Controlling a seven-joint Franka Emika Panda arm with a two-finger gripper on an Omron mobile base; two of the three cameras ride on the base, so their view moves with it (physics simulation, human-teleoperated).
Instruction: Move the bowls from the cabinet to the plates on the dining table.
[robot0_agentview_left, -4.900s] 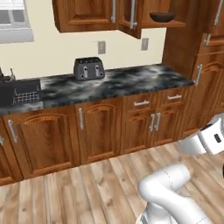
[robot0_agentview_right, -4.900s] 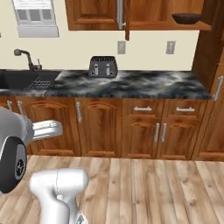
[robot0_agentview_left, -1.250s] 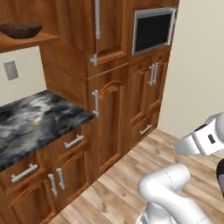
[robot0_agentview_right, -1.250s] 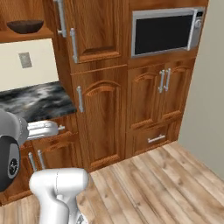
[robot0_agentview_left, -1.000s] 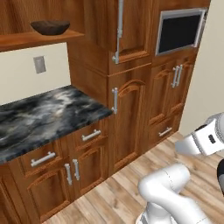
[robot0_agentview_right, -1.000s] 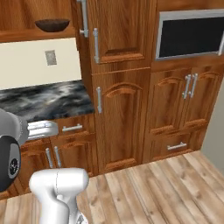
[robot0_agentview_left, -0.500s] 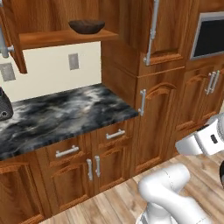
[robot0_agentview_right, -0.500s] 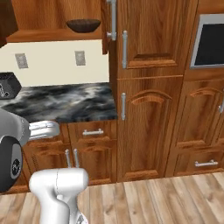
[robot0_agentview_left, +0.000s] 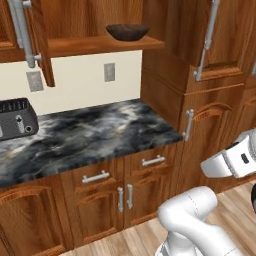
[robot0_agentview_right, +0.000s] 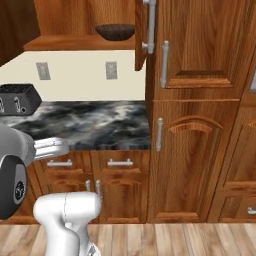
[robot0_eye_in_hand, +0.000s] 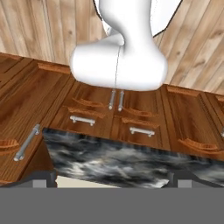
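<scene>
Closest to me, the white arm (robot0_agentview_left: 192, 225) rose from the wooden floor (robot0_agentview_right: 200, 239), bent low in front of the base cabinets. In the hand view its two dark fingers (robot0_eye_in_hand: 43, 180) stood far apart at the bottom corners, with nothing between them, looking down on the dark marble counter (robot0_eye_in_hand: 131, 164) and the drawers beneath it. Just past the arm ran those drawers (robot0_agentview_left: 95, 176) with their short grey handles, and over them the counter stretched back to the cream wall with its sockets (robot0_agentview_left: 109, 72). A black toaster (robot0_agentview_left: 16, 119) sat on the counter at the left. Farther up, the cabinet (robot0_agentview_left: 80, 20) stood open, and one dark brown bowl (robot0_agentview_left: 127, 32) rested upright on its shelf near the right end, beside the tall cupboard (robot0_agentview_right: 200, 100).
</scene>
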